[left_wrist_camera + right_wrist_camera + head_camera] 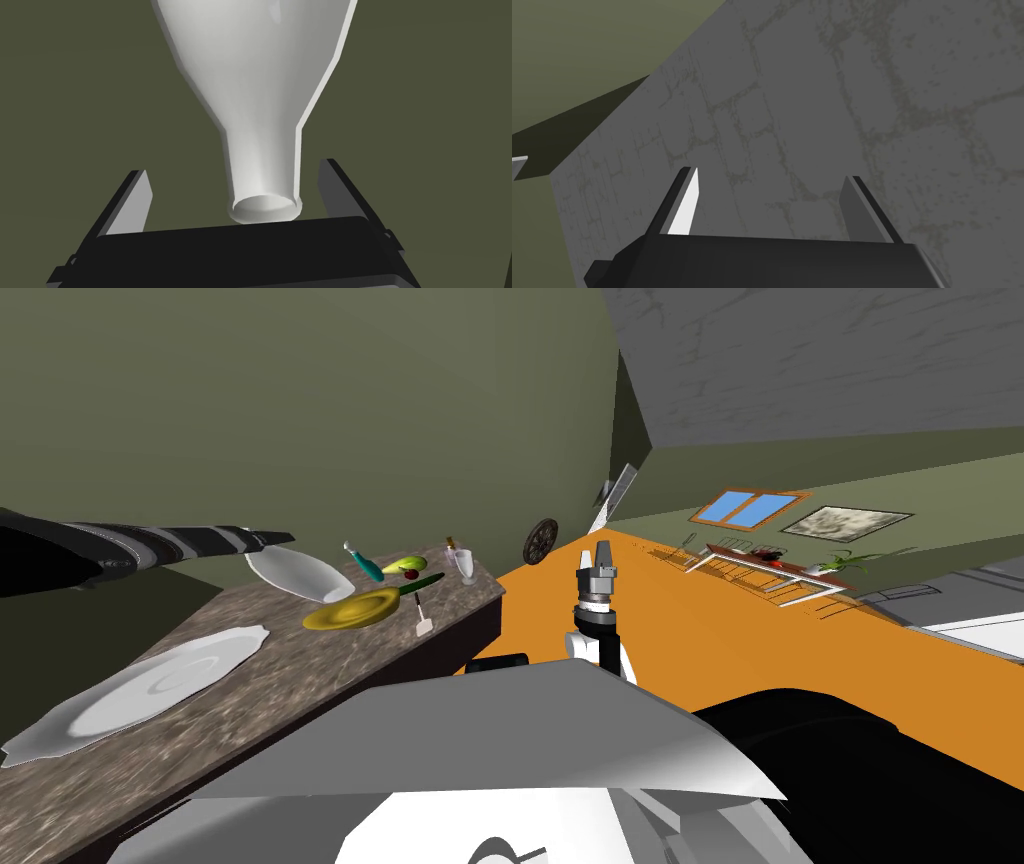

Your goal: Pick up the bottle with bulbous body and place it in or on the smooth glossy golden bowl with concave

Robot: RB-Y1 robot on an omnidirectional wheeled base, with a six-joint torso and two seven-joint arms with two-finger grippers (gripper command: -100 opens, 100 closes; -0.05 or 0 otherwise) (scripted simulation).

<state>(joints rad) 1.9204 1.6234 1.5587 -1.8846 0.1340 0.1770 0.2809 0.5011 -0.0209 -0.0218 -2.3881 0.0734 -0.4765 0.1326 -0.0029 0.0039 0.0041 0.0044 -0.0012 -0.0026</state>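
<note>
Left pincer (234,167) is seen set wide, one blade on either side of the neck of the white bottle (260,90), with a gap left at both sides, so nothing is gripped as yet. The bottle is seen mouth-first from the wrist, its neck widening into a broad bulbous body beyond the blades; from the head it appears to lie on its side at the far edge of the stone-patterned desk (330,678), though contact with the top cannot be confirmed. It is judged to be rigid, smooth and probably slippery, perhaps breakable, with most of its weight in the body. The neck is therefore taken as the sensible place to be held, close under the flare, so that a slide outward is checked by the widening shoulder; a firm, even squeeze would be called for, and sag of the heavy end should be expected. The left arm is stretched out across the desk, nearly level. The golden bowl (352,610) lies near the bottle, on the nearer side. The right pincer (771,174) is held raised over the orange floor, blades apart and empty.
</note>
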